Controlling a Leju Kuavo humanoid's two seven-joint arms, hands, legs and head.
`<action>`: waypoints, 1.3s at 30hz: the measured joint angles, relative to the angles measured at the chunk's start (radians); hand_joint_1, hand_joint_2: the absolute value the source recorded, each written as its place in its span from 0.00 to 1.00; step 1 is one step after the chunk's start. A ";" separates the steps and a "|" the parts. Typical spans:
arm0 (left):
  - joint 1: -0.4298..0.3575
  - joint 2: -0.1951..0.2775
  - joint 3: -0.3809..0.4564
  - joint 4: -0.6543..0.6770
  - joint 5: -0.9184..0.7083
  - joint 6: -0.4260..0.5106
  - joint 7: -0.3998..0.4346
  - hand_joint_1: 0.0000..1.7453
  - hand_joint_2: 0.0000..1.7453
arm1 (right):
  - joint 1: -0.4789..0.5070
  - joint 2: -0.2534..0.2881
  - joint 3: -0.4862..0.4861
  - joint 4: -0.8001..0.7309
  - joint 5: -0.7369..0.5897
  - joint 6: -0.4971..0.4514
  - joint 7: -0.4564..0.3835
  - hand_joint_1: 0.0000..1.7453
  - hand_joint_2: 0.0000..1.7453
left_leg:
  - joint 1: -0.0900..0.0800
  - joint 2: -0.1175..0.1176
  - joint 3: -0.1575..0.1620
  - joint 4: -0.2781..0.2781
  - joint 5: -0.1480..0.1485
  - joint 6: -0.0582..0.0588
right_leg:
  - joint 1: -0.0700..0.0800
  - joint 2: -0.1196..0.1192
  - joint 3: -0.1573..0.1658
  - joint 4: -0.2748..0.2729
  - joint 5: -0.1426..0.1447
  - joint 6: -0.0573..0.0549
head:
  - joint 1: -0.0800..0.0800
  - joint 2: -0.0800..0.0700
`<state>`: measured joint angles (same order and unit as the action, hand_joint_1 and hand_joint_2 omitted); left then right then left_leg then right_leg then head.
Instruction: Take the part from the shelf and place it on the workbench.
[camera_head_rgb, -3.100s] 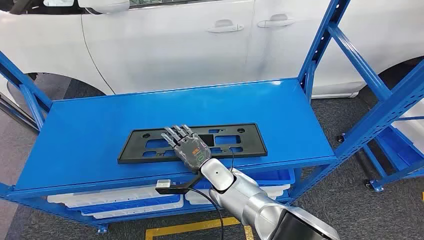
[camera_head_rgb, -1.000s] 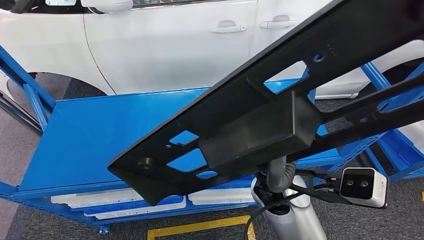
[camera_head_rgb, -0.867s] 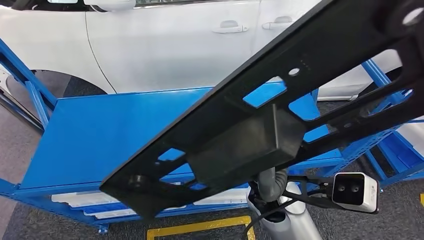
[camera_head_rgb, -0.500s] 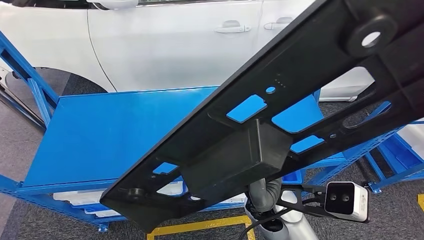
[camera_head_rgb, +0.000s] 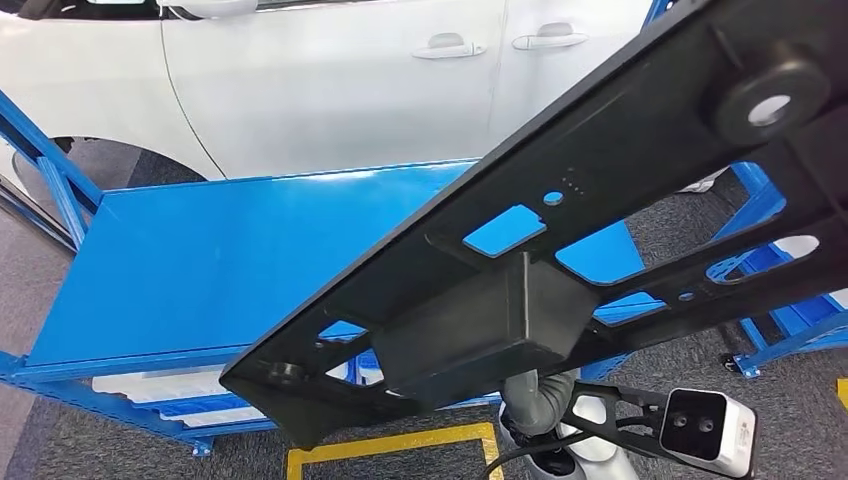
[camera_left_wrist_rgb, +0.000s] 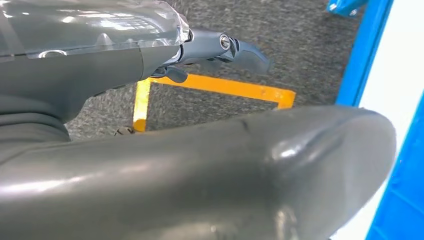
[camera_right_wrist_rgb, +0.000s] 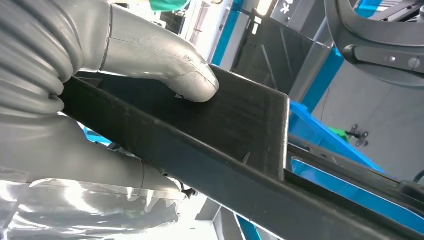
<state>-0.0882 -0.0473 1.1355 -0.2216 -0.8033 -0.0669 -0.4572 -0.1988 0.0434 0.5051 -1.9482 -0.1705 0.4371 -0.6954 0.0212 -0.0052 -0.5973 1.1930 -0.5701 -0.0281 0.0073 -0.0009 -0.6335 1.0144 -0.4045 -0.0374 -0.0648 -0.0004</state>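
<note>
Head camera overlooks shelf; wrist cameras sit close behind hands.

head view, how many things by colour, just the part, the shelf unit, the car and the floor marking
black: 1, the part, held up by the right hand
blue: 1, the shelf unit
white: 1, the car
yellow: 1, the floor marking
total: 4

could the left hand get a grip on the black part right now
Probably not without moving. The left hand hangs low over the floor's yellow tape, while the right hand grips the black part raised above the shelf.
</note>
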 joint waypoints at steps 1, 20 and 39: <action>-0.001 0.002 0.001 0.000 0.003 0.002 0.001 0.00 0.00 | 0.001 0.001 -0.003 -0.001 0.000 0.009 0.000 1.00 1.00 | -0.004 0.000 0.044 -0.076 0.021 0.008 | 0.002 0.000 -0.005 0.002 0.004 0.002 | 0.000 0.000; 0.013 0.004 0.019 0.000 -0.026 0.012 0.044 0.00 0.00 | 0.073 -0.007 -0.138 -0.096 0.058 0.168 0.000 1.00 1.00 | -0.004 0.013 -0.025 -0.181 0.180 0.009 | -0.019 0.007 0.131 -0.001 -0.111 0.048 | 0.000 0.000; 0.002 -0.003 0.023 0.000 -0.016 -0.002 -0.014 0.00 0.00 | 0.038 -0.027 -0.121 -0.113 0.003 0.223 0.000 1.00 1.00 | -0.024 0.012 0.151 -0.227 0.052 0.043 | -0.001 -0.004 -0.035 -0.002 0.049 0.028 | 0.000 0.000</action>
<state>-0.0864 -0.0507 1.1587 -0.2213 -0.8191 -0.0693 -0.4715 -0.1612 0.0160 0.3841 -2.0617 -0.1675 0.6599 -0.6954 -0.0023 0.0069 -0.4467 0.9660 -0.5183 0.0153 0.0061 -0.0045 -0.6689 1.0129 -0.3555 -0.0094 -0.0649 -0.0004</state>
